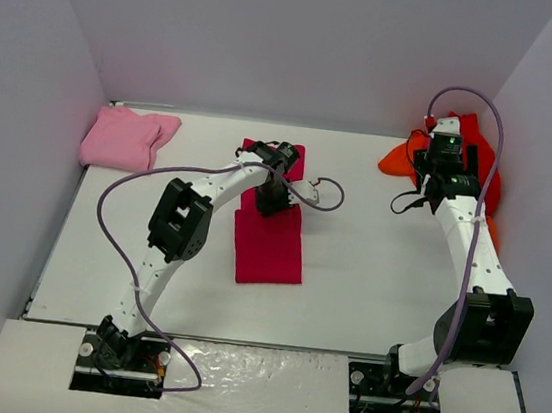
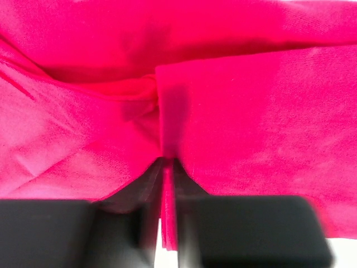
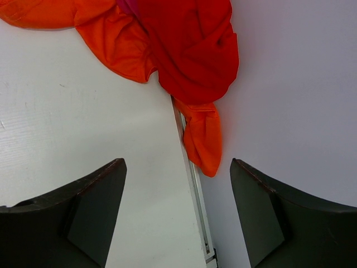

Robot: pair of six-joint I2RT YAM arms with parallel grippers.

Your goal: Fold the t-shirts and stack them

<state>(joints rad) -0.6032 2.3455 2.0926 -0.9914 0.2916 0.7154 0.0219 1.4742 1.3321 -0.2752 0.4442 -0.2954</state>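
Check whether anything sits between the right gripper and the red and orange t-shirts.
Nothing visible does. The open right gripper faces the red t-shirt and orange t-shirt, with only table surface between.

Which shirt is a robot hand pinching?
The magenta shirt in the middle: the left hand pinches it. The light pink shirt, red shirt and orange shirt lie untouched.

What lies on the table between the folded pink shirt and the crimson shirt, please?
Nothing but bare white table, as the top view shows: the pink shirt and crimson shirt lie apart, and only the left arm reaches over that stretch.
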